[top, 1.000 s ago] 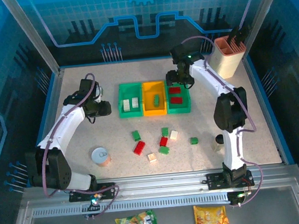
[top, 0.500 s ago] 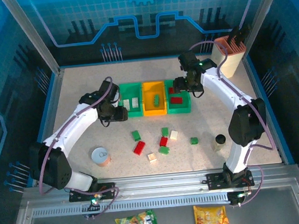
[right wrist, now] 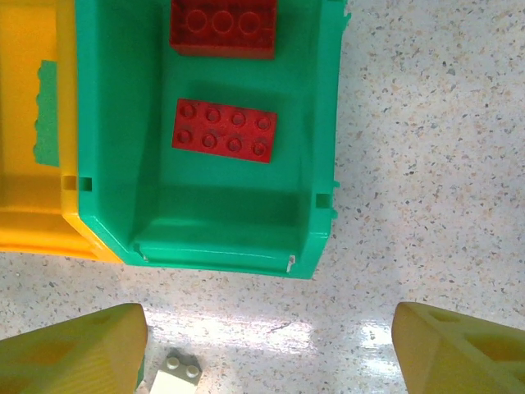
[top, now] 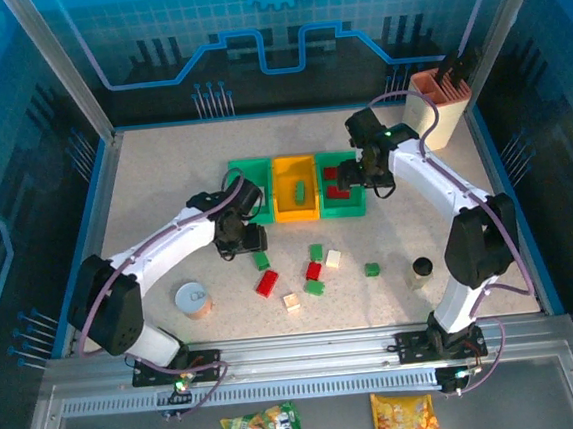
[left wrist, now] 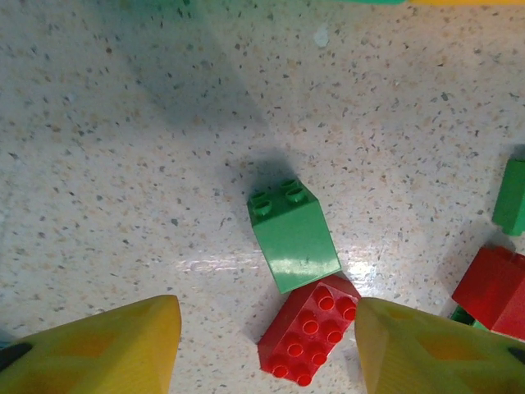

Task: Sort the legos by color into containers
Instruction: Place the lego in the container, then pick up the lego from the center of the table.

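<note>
Legos [top: 314,270]: eight lie loose on the table [top: 163,175] in a cluster in front of the bins [top: 298,214]: four green, two red, two cream.

Binned items:
- Orange bin [right wrist: 25,164], middle of the row: one green piece [top: 300,188].
- Right green bin [right wrist: 320,123]: two red pieces [right wrist: 224,130], flat on the floor, studs up.
- Left green bin [top: 247,170]: partly behind the left arm, so its contents cannot be told.

Left gripper [left wrist: 267,310]: released and empty. Its yellow fingers [left wrist: 107,345] are spread, low over the cluster's left end. Between them on the table lie a green brick [left wrist: 291,234] and a red brick [left wrist: 310,336] at its near corner.

Right gripper [right wrist: 271,328]: released, jaws wide and empty. It hangs over the right side of the right green bin. A cream brick [right wrist: 176,373] lies on the table in front of that bin.

Other items:
- Can [top: 193,300], front left.
- Bottle [top: 423,266], front right.
- Holder [top: 437,101], rear right corner.
</note>
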Controlling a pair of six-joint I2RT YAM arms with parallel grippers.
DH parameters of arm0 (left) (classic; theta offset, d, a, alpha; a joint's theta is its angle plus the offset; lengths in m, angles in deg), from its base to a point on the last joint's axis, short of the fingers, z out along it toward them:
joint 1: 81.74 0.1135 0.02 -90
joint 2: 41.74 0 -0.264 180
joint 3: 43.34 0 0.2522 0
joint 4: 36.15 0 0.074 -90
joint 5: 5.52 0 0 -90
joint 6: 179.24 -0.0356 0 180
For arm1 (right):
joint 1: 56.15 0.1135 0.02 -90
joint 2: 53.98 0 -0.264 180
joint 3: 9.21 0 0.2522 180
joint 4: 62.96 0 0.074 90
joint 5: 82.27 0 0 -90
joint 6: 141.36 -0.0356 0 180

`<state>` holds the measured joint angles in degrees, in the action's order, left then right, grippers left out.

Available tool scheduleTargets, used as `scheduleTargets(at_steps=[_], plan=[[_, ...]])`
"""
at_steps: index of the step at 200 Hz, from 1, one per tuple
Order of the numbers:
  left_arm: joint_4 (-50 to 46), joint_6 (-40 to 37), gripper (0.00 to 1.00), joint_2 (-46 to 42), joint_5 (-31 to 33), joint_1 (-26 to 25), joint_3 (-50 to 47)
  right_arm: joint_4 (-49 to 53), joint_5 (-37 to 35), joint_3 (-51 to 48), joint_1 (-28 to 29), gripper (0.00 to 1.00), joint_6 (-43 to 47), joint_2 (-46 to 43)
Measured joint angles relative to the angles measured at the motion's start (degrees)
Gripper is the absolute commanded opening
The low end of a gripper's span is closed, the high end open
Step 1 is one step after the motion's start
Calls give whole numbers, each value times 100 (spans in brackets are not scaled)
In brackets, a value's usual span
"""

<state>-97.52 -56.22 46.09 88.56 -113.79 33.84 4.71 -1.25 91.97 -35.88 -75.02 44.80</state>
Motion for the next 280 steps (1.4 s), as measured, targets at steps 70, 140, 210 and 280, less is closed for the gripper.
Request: scheduleTargets(at_steps=[70, 140, 210, 280], plan=[[389, 817, 62, 553, 57, -254, -258, 2, -22, -83, -17, 79, 87, -186], [745, 1021, 53, 1062, -7, -339, -278, 4, -15, -162, -59, 79, 127, -227], [745, 1010, 39, 1174, -28, -365, -269, 4, 15, -162, -59, 78, 125, -310], [627, 796, 38, 1250, -28, -481, 356, 44, -22, -295, -59, 78, 122, -658]])
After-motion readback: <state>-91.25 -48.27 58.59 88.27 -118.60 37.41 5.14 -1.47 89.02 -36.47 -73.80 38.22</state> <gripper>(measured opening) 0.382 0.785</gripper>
